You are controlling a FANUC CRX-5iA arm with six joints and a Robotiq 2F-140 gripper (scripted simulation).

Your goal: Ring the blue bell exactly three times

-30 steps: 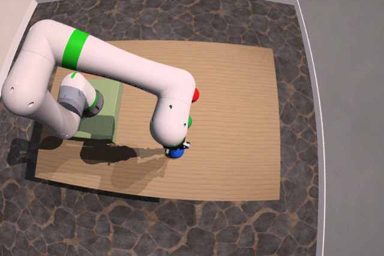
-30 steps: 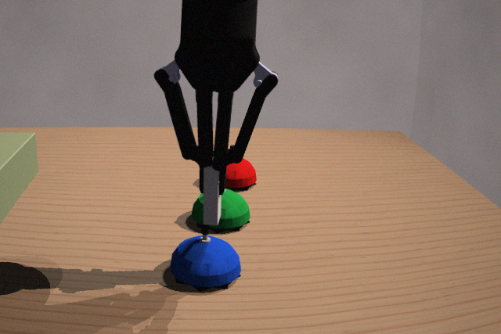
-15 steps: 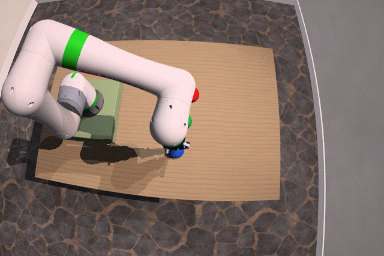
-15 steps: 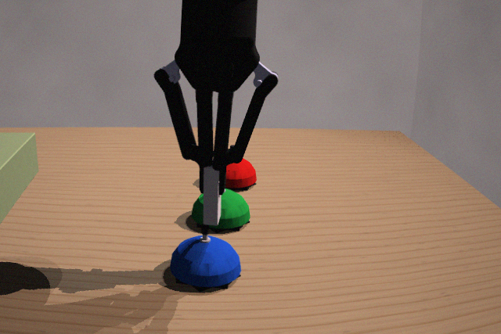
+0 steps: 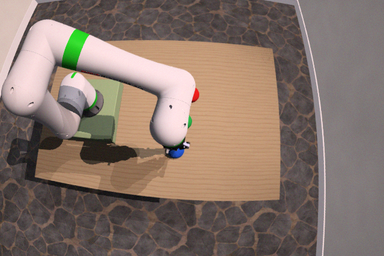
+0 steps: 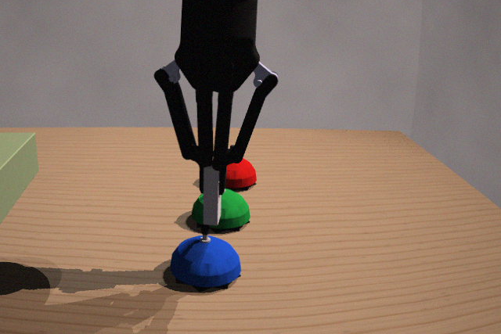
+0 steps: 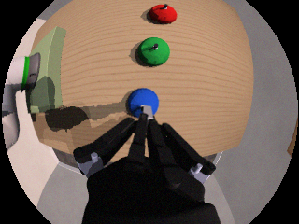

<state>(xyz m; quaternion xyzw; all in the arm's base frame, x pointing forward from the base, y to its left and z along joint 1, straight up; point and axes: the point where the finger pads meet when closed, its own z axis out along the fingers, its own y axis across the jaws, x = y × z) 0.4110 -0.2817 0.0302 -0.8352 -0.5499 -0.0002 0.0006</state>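
The blue bell (image 6: 205,261) sits on the wooden table, nearest of three bells in a row; it also shows in the wrist view (image 7: 144,101) and in the overhead view (image 5: 176,153). Its small button (image 6: 205,238) sticks up from the dome's top. My gripper (image 6: 210,220) is shut with nothing between the fingers. It points straight down, with the fingertips directly over the button, at or just above its top. In the wrist view the gripper's fingertips (image 7: 146,114) overlap the blue dome.
The green bell (image 6: 222,209) stands just behind the blue one and the red bell (image 6: 240,173) behind that; both also show in the wrist view, green (image 7: 153,51) and red (image 7: 163,13). A green block (image 5: 101,109) carries the arm's base at the table's left.
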